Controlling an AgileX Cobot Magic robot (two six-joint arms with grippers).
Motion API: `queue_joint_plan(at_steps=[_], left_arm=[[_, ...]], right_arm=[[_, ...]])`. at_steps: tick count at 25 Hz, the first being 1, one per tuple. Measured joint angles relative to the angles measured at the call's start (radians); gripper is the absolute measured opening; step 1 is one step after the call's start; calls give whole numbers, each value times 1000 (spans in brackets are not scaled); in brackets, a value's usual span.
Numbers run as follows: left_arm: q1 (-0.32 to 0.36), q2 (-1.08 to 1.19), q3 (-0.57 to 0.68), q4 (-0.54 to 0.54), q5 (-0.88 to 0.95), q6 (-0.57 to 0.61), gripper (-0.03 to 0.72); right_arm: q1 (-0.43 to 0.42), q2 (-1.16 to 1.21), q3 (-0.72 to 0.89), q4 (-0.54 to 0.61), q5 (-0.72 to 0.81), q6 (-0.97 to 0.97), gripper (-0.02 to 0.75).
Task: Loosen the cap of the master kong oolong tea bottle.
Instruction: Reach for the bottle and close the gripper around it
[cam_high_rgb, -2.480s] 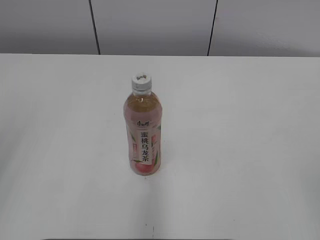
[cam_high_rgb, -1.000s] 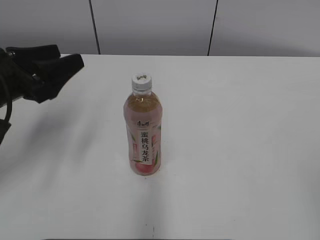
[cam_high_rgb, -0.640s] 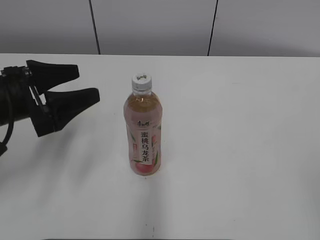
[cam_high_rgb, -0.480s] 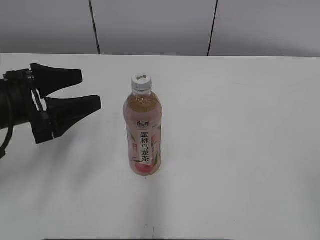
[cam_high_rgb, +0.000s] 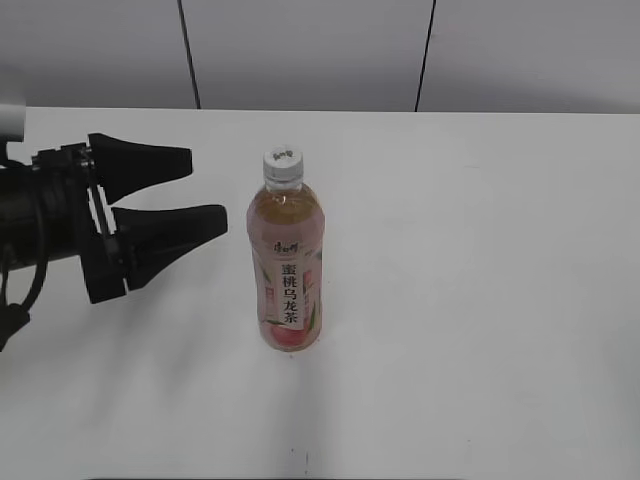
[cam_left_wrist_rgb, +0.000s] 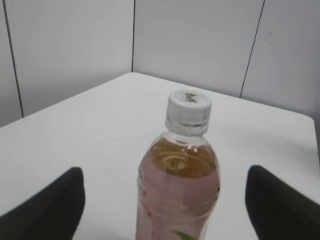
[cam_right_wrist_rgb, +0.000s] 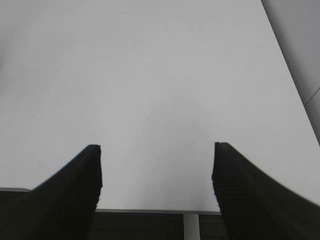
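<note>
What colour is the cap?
White, with small dark print on top; clearest in the left wrist view.

Bottle (cam_high_rgb: 287, 263) upright on table (cam_high_rgb: 480, 250), centre of frame, cap (cam_high_rgb: 282, 164) on top. Left gripper (cam_high_rgb: 208, 190) at left of frame, level with bottle's upper part, near but apart, fingers spread toward it. Wall (cam_high_rgb: 310, 50) behind table, across top of frame.

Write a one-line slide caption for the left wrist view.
Open left gripper lined up on the upright master kong oolong tea bottle, white cap on, white table behind.
</note>
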Motion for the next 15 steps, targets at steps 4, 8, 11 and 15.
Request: queue_joint_plan(at_steps=[4,8,11,15], left_arm=[[-43,0,0,-37,-1,0,585],[-83,0,0,-77,-1,28,585],[-96,0,0,-107,-1,40,585],[-99,2,0,-131,-1,43,585]], right_arm=[[0,0,0,0,0,0,525],[0,0,0,0,0,0,525],[0,0,0,0,0,0,525],[0,0,0,0,0,0,525]])
